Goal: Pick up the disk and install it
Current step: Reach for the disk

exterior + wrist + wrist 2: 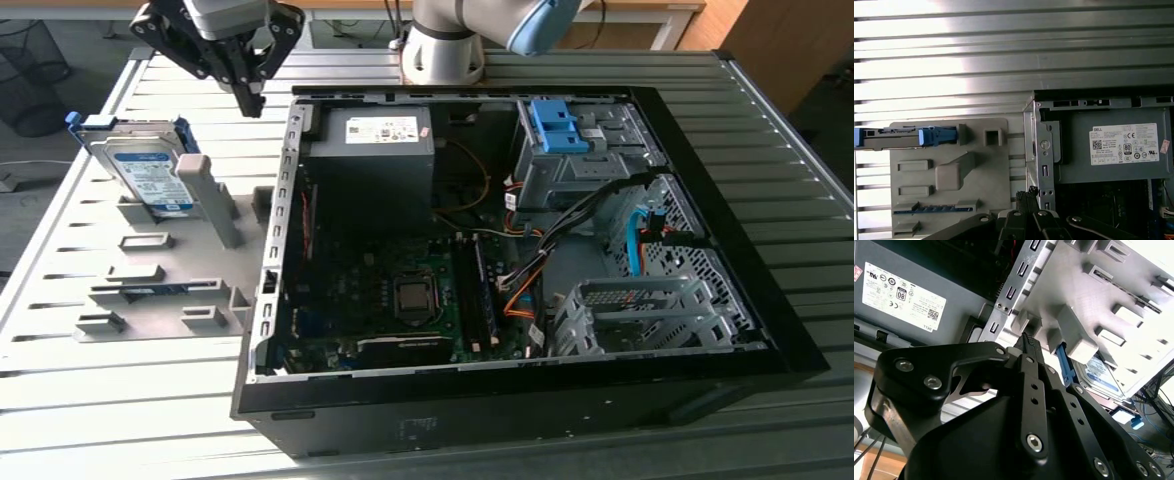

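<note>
The disk [139, 166] is a silver drive with a white-and-blue label in a blue carrier. It stands on edge, leaning, at the far end of a grey holder plate [160, 290] on the exterior view's left. The first wrist view shows the disk [904, 137] edge-on, and in the second wrist view the disk [1102, 373] lies behind a grey post. My gripper [250, 98] hangs above the table between the disk and the computer case's far corner, apart from both. Its fingertips [1027, 338] are pressed together with nothing between them, and the gripper [1027, 193] points down at the case edge.
An open black computer case [747, 300] lies flat on the slatted metal table [120, 400]. Inside are a power supply [374, 150], a mainboard [400, 300], a blue drive bracket [558, 127] and a silver drive cage [641, 315]. The arm's base [443, 45] stands behind the case.
</note>
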You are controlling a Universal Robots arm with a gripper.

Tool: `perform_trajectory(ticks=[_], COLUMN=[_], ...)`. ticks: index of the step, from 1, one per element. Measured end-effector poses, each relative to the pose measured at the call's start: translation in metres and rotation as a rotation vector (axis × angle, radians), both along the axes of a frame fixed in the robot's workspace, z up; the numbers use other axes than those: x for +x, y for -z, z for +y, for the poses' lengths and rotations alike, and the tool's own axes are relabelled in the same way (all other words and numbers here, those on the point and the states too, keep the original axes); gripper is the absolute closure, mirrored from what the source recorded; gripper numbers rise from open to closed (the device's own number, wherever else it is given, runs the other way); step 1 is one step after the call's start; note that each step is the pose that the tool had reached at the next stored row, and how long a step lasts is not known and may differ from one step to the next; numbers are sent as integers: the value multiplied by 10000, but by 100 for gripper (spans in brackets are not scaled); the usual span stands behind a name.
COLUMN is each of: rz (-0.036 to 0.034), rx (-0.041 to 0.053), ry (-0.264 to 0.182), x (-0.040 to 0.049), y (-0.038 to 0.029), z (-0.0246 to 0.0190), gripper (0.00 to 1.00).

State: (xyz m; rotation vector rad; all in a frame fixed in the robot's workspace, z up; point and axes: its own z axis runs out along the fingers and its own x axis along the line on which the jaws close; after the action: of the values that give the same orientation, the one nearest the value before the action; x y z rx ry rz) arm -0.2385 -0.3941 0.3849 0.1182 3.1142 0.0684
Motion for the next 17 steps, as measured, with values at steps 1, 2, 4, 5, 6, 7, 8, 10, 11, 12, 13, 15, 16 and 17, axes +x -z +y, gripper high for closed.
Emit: perform_trajectory(ticks=[1, 2, 4, 5, 6, 7, 8, 10, 11, 12, 13, 15, 16, 17], rz=[0, 1, 1, 1, 0, 0, 0, 1, 1, 0, 0, 1, 0, 1], rx=[0, 0, 0, 0, 0, 0, 0, 0, 0, 0, 0, -1, 0, 0], ry=[-1, -1, -1, 0, 0, 0, -1, 0, 0, -1, -1, 0, 0, 0], x=[-3, -6, -12, -16, -19, -22, -25, -33, -36, -39, -43, -49, -53, -57], y=[0, 0, 0, 0, 0, 1, 1, 1, 1, 1, 1, 1, 2, 2], z=[0, 0, 0, 0, 0, 0, 0, 0, 0, 0, 0, 1, 1, 2], gripper=[89, 89, 89, 89, 89, 89, 89, 89, 89, 89, 89, 89, 89, 89])
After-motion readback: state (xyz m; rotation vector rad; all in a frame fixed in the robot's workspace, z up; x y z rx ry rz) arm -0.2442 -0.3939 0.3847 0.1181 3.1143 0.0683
